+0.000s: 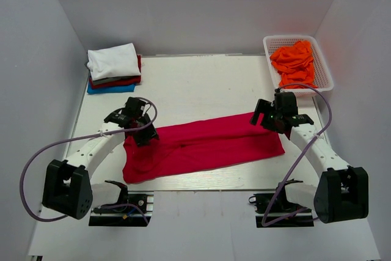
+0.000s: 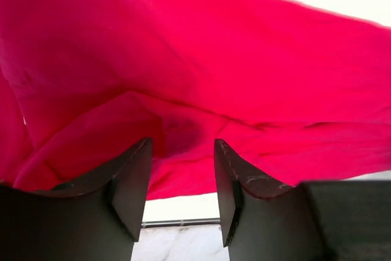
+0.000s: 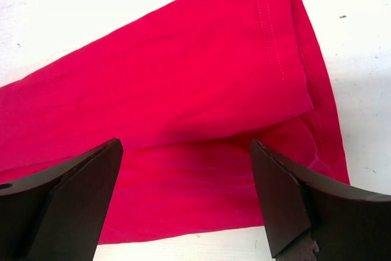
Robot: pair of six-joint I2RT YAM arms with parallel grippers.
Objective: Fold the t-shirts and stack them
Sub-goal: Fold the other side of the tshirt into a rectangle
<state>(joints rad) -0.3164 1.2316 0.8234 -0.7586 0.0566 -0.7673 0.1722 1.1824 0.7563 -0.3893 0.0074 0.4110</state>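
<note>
A crimson-red t-shirt [image 1: 208, 145] lies folded into a long band across the middle of the table. My left gripper [image 1: 145, 137] hovers over its bunched left end. In the left wrist view the left gripper [image 2: 183, 145] is open, with rumpled red cloth [image 2: 244, 59] beyond the tips and nothing between the fingers. My right gripper [image 1: 264, 119] stands over the band's right end. Seen from the right wrist, this gripper [image 3: 184, 145] is wide open above the hemmed, folded cloth [image 3: 183, 90], holding nothing.
At the back left is a stack of folded shirts: white [image 1: 113, 61] on top, dark red [image 1: 122, 82] below, blue [image 1: 107, 88] at the bottom. A white basket [image 1: 324, 59] at the back right holds crumpled orange shirts [image 1: 294, 62]. White walls enclose the table.
</note>
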